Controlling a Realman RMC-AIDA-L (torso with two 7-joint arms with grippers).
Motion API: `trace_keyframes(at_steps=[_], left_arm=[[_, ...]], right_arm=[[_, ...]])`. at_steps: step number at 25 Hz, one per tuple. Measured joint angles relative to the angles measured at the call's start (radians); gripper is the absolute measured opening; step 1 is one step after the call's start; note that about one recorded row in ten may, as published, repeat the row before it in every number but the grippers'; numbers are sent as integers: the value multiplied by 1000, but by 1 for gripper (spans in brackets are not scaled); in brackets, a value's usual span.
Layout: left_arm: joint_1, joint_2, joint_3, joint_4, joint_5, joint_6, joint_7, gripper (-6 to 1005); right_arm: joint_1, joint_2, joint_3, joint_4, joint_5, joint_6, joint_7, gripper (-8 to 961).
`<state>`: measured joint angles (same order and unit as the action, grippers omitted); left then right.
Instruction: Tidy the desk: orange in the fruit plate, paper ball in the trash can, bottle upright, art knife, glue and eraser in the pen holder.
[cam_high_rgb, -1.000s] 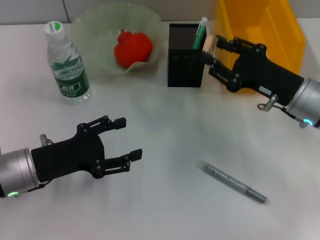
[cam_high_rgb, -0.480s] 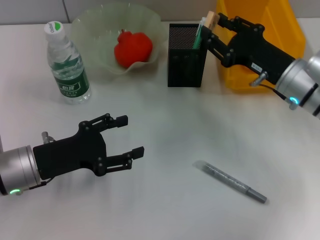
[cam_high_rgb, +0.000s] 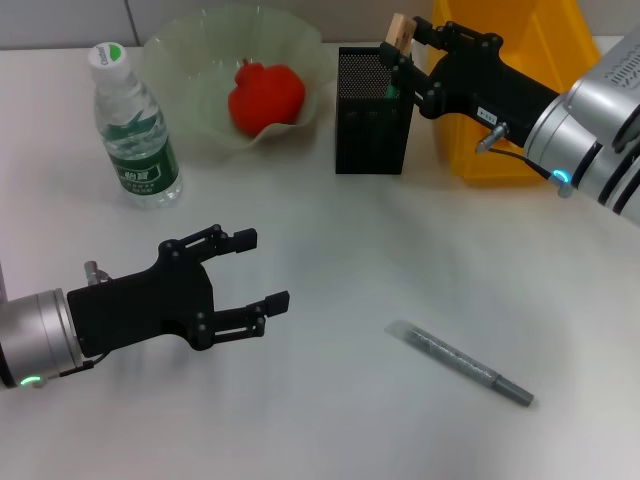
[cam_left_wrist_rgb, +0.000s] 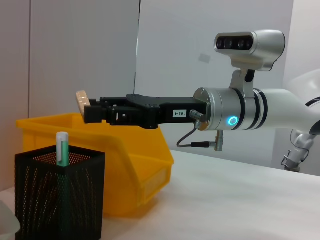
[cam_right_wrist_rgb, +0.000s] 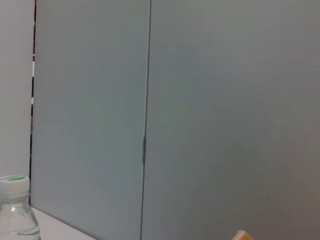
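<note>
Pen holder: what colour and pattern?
Black wire mesh pen holder, clearest in the head view.

Black wire-mesh pen holder (cam_high_rgb: 373, 112), glossy yellow plastic bin (cam_high_rgb: 560, 60), translucent bowl (cam_high_rgb: 200, 60).

We read "103-4" on a small white sticker (cam_left_wrist_rgb: 181, 114) on the side of the right gripper (cam_left_wrist_rgb: 92, 111). The water bottle (cam_high_rgb: 135, 128) at the far left carries a green and white label (cam_high_rgb: 141, 165) whose print we cannot make out.
</note>
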<state>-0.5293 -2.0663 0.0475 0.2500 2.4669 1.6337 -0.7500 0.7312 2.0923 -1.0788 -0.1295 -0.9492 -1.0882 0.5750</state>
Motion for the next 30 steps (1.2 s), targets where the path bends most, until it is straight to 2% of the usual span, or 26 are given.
trace_keyframes(at_steps=[30], left_arm=[[6, 2, 0, 0, -4, 12, 5, 842]], right_arm=[[4, 0, -3, -8, 0, 7, 38, 459]])
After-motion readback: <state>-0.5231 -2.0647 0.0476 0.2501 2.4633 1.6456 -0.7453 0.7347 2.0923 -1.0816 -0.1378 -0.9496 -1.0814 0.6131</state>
